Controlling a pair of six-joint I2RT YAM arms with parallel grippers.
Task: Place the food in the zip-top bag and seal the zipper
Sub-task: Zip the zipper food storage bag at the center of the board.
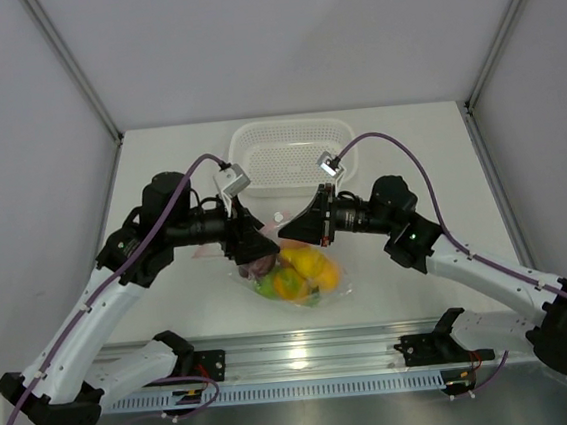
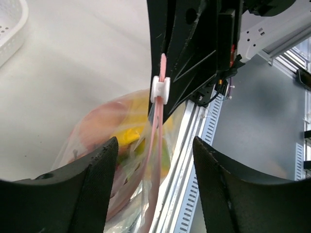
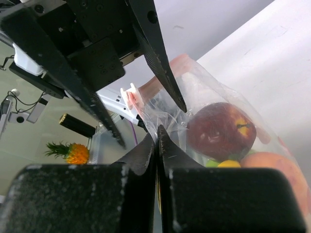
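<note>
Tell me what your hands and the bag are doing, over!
Left hand open. Right hand shut on zip-top bag, food inside. Basket beyond, not touching.

Top view: the left arm [image 1: 92, 313] and right arm [image 1: 492, 275] rose from the lower corners and bent inward, wrists meeting mid-frame. The left gripper [image 2: 154, 145] stood wide apart; the right gripper [image 3: 156, 130] pinched the zip-top bag [image 3: 209, 82] edge.

One zip-top bag [image 3: 209, 85]; one white basket [image 1: 289, 123]; two pincers, a left pincer [image 2: 154, 145] and a right pincer [image 3: 156, 133]; about five toy fruits [image 1: 303, 263].
</note>
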